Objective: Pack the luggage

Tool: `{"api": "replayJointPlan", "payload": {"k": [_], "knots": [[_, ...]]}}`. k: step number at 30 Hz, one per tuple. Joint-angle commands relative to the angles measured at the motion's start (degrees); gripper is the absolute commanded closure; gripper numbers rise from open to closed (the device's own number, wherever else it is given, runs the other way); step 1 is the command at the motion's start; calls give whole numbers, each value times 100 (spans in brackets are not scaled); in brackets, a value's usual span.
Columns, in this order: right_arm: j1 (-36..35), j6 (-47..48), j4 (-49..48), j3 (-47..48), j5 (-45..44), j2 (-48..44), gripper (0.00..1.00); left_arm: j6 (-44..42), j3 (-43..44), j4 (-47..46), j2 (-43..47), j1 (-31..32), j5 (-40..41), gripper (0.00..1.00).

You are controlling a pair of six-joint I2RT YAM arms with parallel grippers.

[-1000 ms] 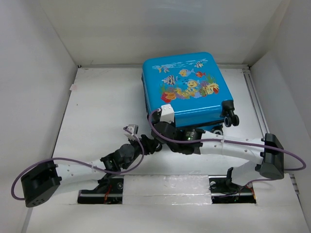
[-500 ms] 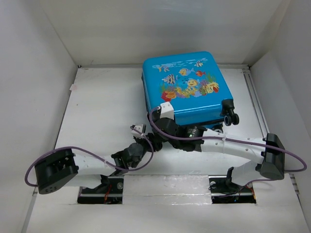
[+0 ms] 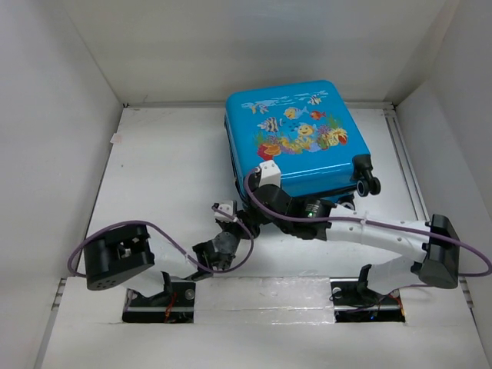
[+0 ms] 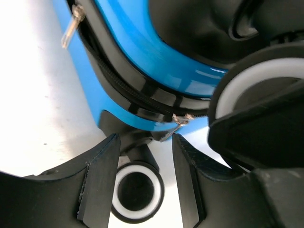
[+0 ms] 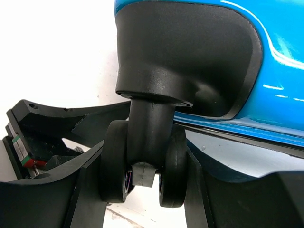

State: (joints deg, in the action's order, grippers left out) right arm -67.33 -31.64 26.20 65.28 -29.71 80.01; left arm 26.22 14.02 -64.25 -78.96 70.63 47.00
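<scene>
Left gripper (image 4: 145,138) is partly open, fingers apart, nothing clamped. Its wrist view shows a white-ringed caster (image 4: 137,192) in the gap past the fingers, with bare table showing between it and one finger. Can't tell if the other finger touches it. Same view shows the blue shell edge, the black zipper (image 4: 137,102) running along it, and a metal zip pull (image 4: 179,122) hanging just above the gap. None of this is visible from above.

Right gripper (image 5: 142,164) is closed on a twin-wheel caster (image 5: 142,166), one finger pressed against each outer wheel face, with the stem rising into a black corner mount. Only the right wrist view shows this grip. From the top, the arm hides that corner.

Top view gives the layout. The luggage (image 3: 296,142) is closed and lies flat, fish print up, on the white table (image 3: 169,169), at the far side right of centre. Both grippers are crowded at its near-left corner. The exposed casters (image 3: 367,183) at the near-right corner are free. The left arm is folded back low, the right arm stretched across.
</scene>
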Motion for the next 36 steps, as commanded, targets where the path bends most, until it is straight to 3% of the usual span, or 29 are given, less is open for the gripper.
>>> {"api": "replayJointPlan", "payload": {"k": [1,5,11,13,16,22,28,36], "knots": [[-140,264,-1407,47,1003,-231,100,-170,540,-1159,-206,30,606,57],[-140,263,-1608,-137,1292,-284,100,-644,602,-1827,-462,30,1072,63],[-140,263,-1775,-401,1486,-398,100,-1197,567,-3021,-778,-32,1390,95],[-140,263,-1837,-471,1548,-451,100,-1259,496,-3216,-779,-32,1137,99],[-140,263,-1837,-533,1373,-504,100,-1076,356,-3286,-779,30,681,97],[26,378,-1785,-410,1249,-618,100,-750,-461,-3217,-261,100,-576,75],[141,553,-1785,-76,1318,-504,100,-530,-1068,-3016,362,100,-991,63],[141,553,-1837,240,1486,-293,100,-995,-831,-3462,206,100,-1281,62]]}}
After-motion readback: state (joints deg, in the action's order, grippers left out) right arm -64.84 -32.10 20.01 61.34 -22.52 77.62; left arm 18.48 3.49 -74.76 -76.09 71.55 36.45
